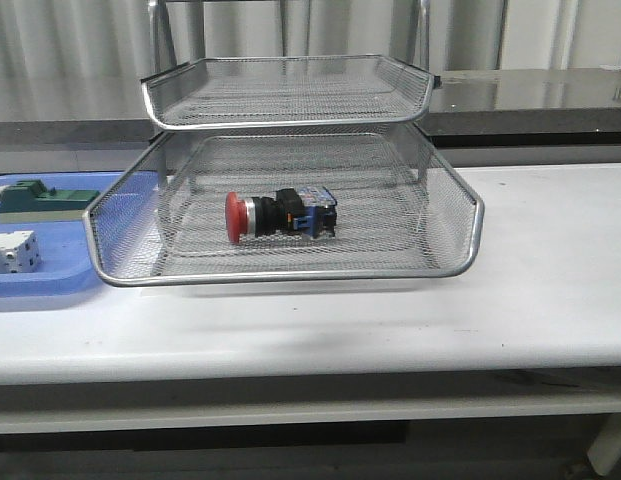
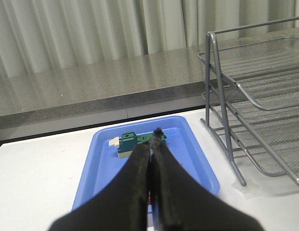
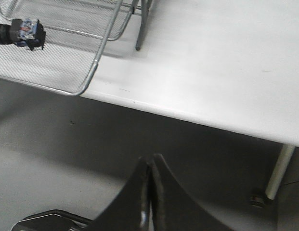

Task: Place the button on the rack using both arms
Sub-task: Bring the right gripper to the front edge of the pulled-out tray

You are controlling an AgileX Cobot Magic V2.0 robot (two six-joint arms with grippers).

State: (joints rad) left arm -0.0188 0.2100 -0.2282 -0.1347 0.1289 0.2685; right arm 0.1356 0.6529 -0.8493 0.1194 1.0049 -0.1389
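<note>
Looks like a lab or test bench, not a home. Plain white counter (image 1: 550, 290) on bare metal legs, grey floor beneath, nothing decorative anywhere. Behind it, a long grey stone-look ledge (image 2: 91, 86) backed by pale pleated curtains (image 2: 91, 29), screening off the room like a staged recording bay. On the counter, a silver wire-mesh rack (image 1: 460, 250) of office letter trays, yet holding an industrial push-button (image 1: 280, 215) with red head rather than papers. Off to the side, a flat blue plastic tray (image 2: 192, 159) with a green block (image 2: 127, 142) and a white dotted block (image 1: 15, 250), laid out like sample parts. Black robot jaws looming in both wrist views. Clearly a robotics workspace.
</note>
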